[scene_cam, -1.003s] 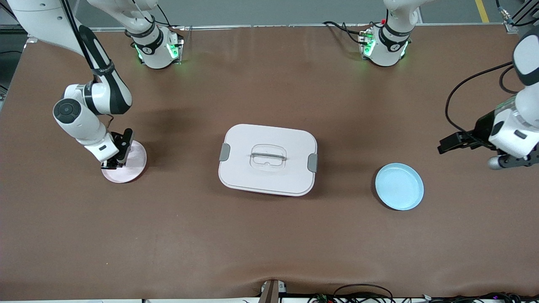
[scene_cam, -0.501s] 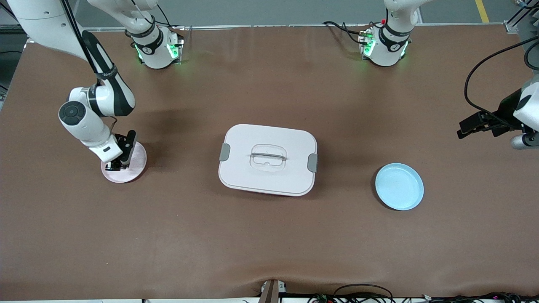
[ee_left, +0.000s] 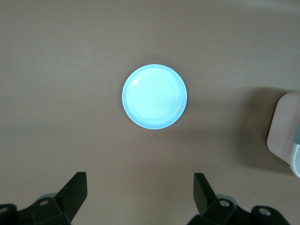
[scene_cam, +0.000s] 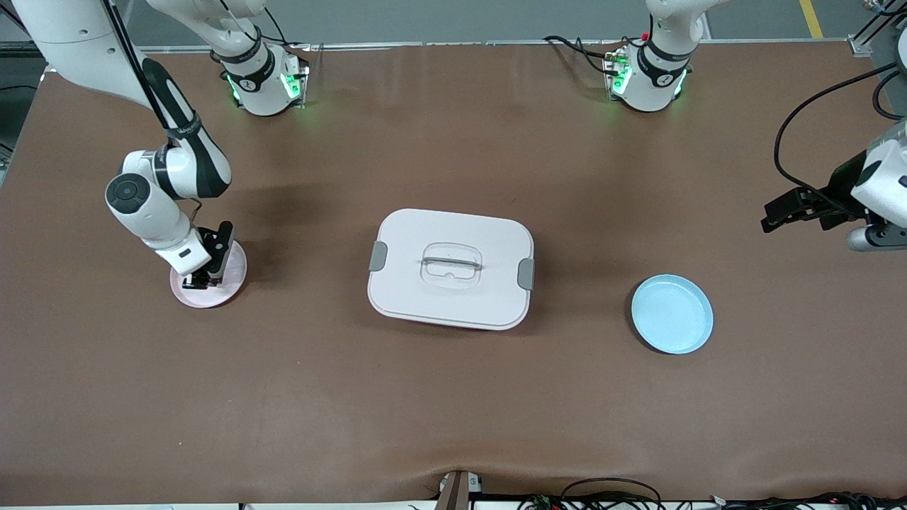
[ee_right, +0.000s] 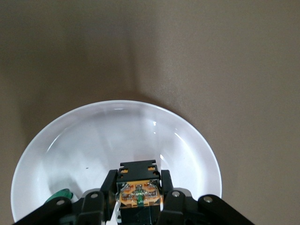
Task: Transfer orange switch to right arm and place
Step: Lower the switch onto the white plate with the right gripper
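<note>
The orange switch (ee_right: 138, 192), a small black block with an orange centre, sits between the fingers of my right gripper (ee_right: 138, 180). The fingers press on both its sides. It is held low over the pale pink plate (scene_cam: 230, 273), which shows white in the right wrist view (ee_right: 93, 136). In the front view the right gripper (scene_cam: 197, 282) is over the part of that plate nearer the right arm's end of the table, and the switch is hidden there. My left gripper (scene_cam: 772, 216) is open and empty, up in the air at the left arm's end. Its fingers (ee_left: 75, 187) stand wide apart.
A white lidded box (scene_cam: 451, 268) with grey latches stands at the table's middle; its corner shows in the left wrist view (ee_left: 283, 136). An empty light blue plate (scene_cam: 672, 314) lies between the box and the left arm's end, also in the left wrist view (ee_left: 154, 96).
The left gripper has drawn back and up from beside the blue plate toward the left arm's end. The right gripper has shifted slightly over the pink plate, still holding the switch.
</note>
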Available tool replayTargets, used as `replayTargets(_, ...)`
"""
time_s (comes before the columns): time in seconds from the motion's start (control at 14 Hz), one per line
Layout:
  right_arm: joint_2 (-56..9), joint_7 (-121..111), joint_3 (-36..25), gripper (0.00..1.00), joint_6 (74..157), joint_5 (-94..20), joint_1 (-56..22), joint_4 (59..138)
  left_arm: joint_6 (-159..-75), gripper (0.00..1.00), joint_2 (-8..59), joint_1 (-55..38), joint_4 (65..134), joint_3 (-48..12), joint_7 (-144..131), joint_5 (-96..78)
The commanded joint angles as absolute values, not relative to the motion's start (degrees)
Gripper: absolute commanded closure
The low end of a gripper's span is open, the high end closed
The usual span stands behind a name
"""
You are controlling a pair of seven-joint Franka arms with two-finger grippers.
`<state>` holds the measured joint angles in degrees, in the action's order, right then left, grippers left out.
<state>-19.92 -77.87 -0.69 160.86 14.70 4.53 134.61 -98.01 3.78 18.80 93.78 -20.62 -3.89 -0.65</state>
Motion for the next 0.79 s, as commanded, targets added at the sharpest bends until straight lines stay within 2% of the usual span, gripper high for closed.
replayTargets(0.0, -20.82, -75.51, 0.0, 1.0, 161.37, 15.38, 5.01, 134.47, -97.47, 0.0, 2.99, 9.1, 94.66, -11.64, -3.87, 0.26)
replayTargets(0.14, -21.35, -74.62, 0.0, 1.0, 161.37, 15.38, 4.92, 134.3, -97.21, 0.0, 2.99, 2.23, 94.75, -4.6, -3.95, 0.18)
replayTargets(0.36, -21.45, -74.36, 0.0, 1.0, 161.02, 15.38, 4.83, 134.12, -97.21, 0.0, 2.99, 0.27, 94.75, -2.9, -4.04, 0.18)
replayTargets(0.5, -21.45, -72.43, 0.0, 0.01, 160.75, 15.47, 4.48, 133.16, -97.21, 0.0, 3.08, -0.96, 94.66, -1.42, -4.04, 0.18)
replayTargets(0.72, -21.18, -72.51, 0.09, 0.0, 157.78, 15.38, 4.48, 131.14, -97.21, 0.0, 3.08, -1.14, 94.66, -1.32, -4.13, 0.18)
